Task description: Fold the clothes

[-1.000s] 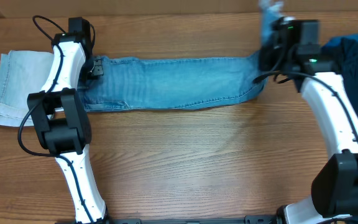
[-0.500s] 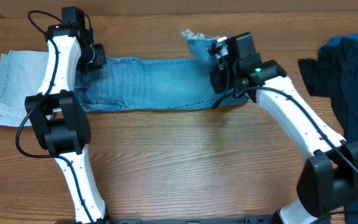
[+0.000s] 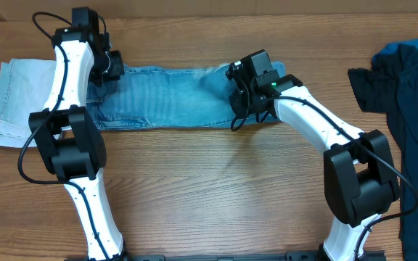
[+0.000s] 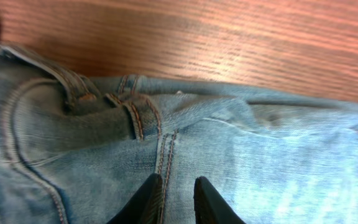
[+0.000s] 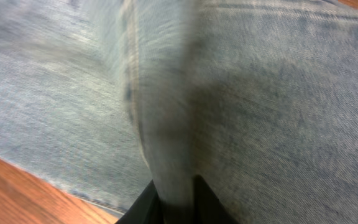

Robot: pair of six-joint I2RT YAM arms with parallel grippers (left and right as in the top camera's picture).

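The long light-blue denim jeans (image 3: 165,98) lie stretched left to right along the far part of the wooden surface (image 3: 216,188). The left fingers (image 4: 151,200) hover narrowly parted above cloth beside the waistband. The right fingers (image 5: 143,208) seem to pinch a ridge of leg denim, with the hem end doubled over leftward, so the first fold is only partly made. A pale folded denim piece (image 3: 13,101) at the far left looks done. The dark navy garment (image 3: 405,109) on the right lies unfolded.
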